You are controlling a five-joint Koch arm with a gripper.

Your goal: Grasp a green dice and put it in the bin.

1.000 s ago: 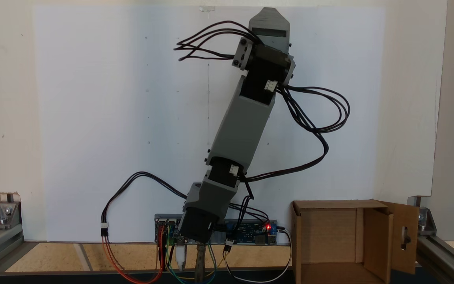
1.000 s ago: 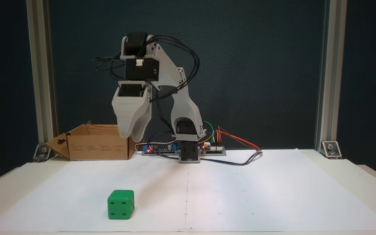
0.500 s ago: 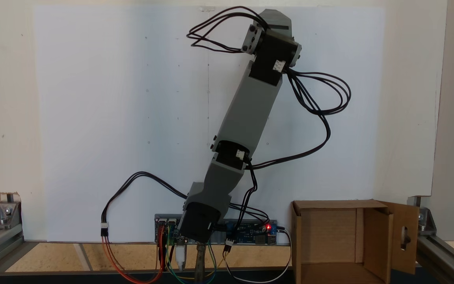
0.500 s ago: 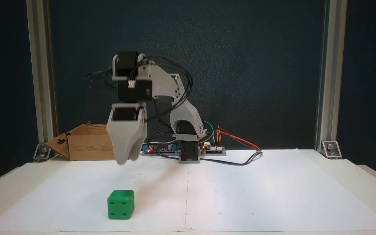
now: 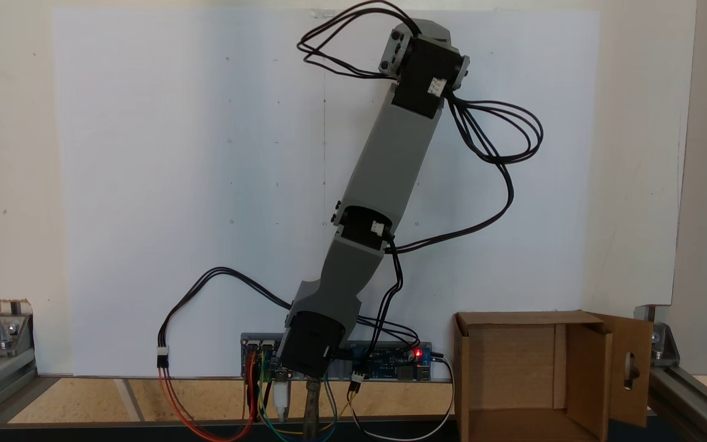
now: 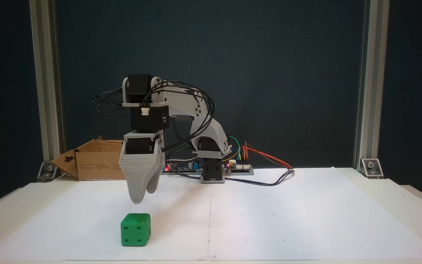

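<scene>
The green dice point(image 6: 135, 230) is sat on the white paper sheet point(image 6: 269, 220) near the front edge of the table, four pips facing the camera. The gripper point(image 6: 141, 196) is hung just above it, tips pointed down, not touching. Whether the jaws are spread or closed can't really be told here, since one finger is lined up behind the other and barely any gap is shown.

Handling-wise, the dice is probably light, rigid plastic, so nothing to be crushed. The rounded edges and smooth faces could be a bit slippery though, so it's best taken across two opposite flat faces, around mid-height, not on the corners. A skewed pinch would likely get it squirted out.

Plenty of open room is left around the dice; nothing else is sat on the paper near it. The bin point(image 6: 103, 161) is parked well apart at the back, left in that view, beside the metal frame post point(image 6: 48, 91). In a fixed view from above, the bin point(image 5: 513, 368) is shown open with its flaps point(image 5: 633, 368) folded out, so the flaps and the base wiring point(image 6: 269, 161) should be cleared on the way over.
</scene>
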